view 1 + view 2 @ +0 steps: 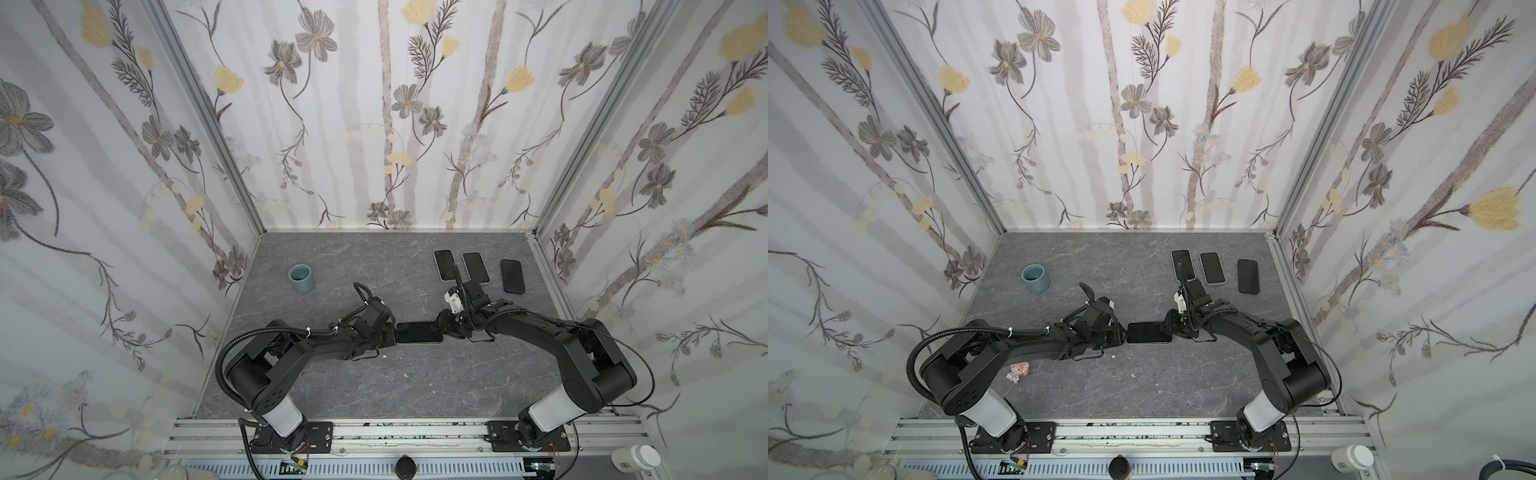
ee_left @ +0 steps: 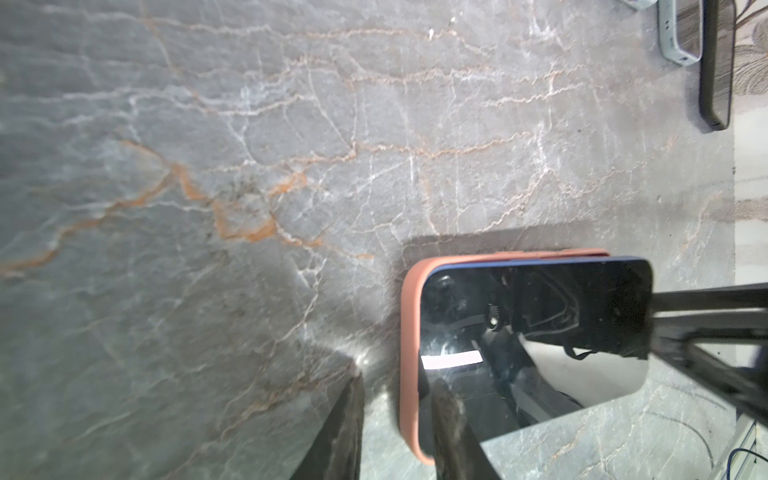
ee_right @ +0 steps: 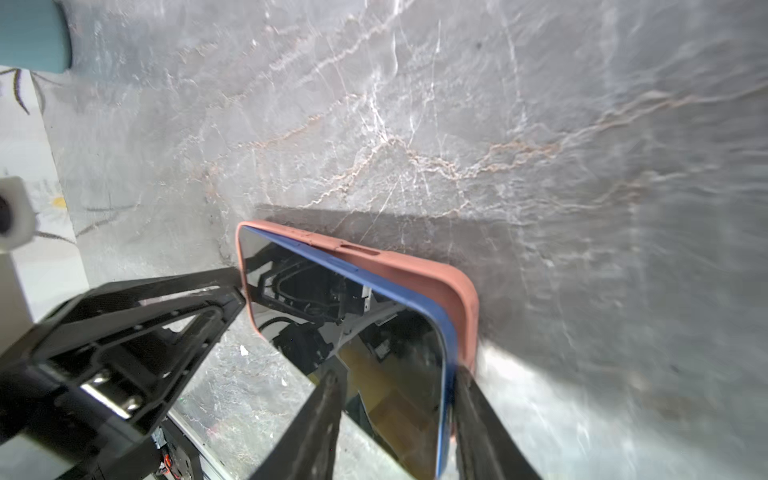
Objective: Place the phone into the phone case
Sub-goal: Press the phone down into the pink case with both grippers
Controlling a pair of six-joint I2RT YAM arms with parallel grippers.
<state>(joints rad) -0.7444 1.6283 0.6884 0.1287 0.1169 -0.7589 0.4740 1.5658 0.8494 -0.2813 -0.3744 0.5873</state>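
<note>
A blue-edged phone with a black screen lies screen up in a salmon phone case at mid-table. The phone sits low in the phone case at one end. Its other end is raised above the rim and overhangs it. My left gripper is at the left end, open, one finger over the screen and the other on the table outside the rim. My right gripper is open at the right end, straddling a corner.
A teal cup stands at the back left. Three dark phones lie in a row at the back right. A small pink figure lies by the left arm. Flowered walls close in three sides.
</note>
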